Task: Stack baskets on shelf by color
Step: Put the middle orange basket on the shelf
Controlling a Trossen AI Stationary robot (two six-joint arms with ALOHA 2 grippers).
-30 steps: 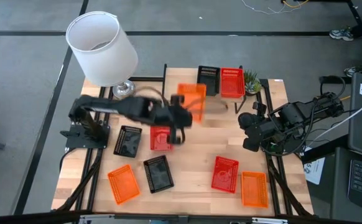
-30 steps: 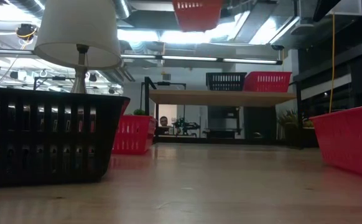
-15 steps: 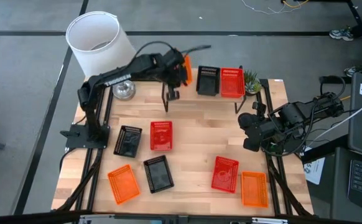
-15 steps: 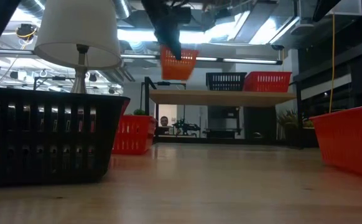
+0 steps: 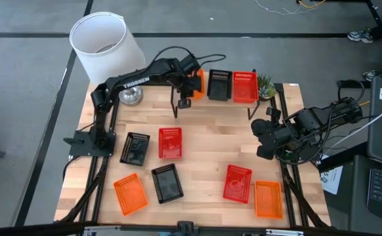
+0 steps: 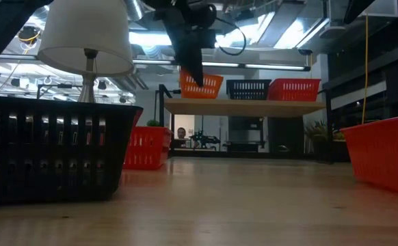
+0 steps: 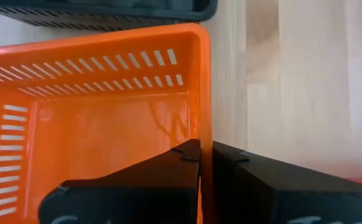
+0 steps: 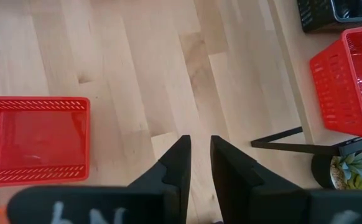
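Orange plastic is sitting at the left end of the shelf [image 5: 240, 108] in the high view: the orange basket [image 5: 195, 82] is lying beside the black basket [image 5: 220, 85], with the red basket [image 5: 245, 86] next along. The left gripper [image 5: 190, 80] is reaching over that orange basket from the lamp [image 5: 107, 50] side. The right gripper [image 5: 263, 137] is waiting folded at the right edge of the wooden surface [image 5: 207, 147], near the small plant [image 5: 265, 84]. Lower on the surface, a black basket [image 5: 135, 148] and a red one [image 5: 170, 142] are lying side by side; an orange one [image 5: 130, 193] and a black one [image 5: 167, 181] are resting nearer the front, with a red one [image 5: 237, 183] and an orange one [image 5: 268, 198] at front right.

Low view now: the orange basket is sitting on the shelf plank [image 6: 243, 106], tilted a little, the dark arm coming down onto its near rim; black and red baskets are standing to its right.

Left wrist view: the fingers [image 7: 168, 180] are nearly closed, pinching the orange basket's wall between them, with bare shelf wood alongside.

Right wrist view: the fingers [image 8: 175, 171] are standing slightly parted, holding nothing, above bare wood, with a red basket off to one side.
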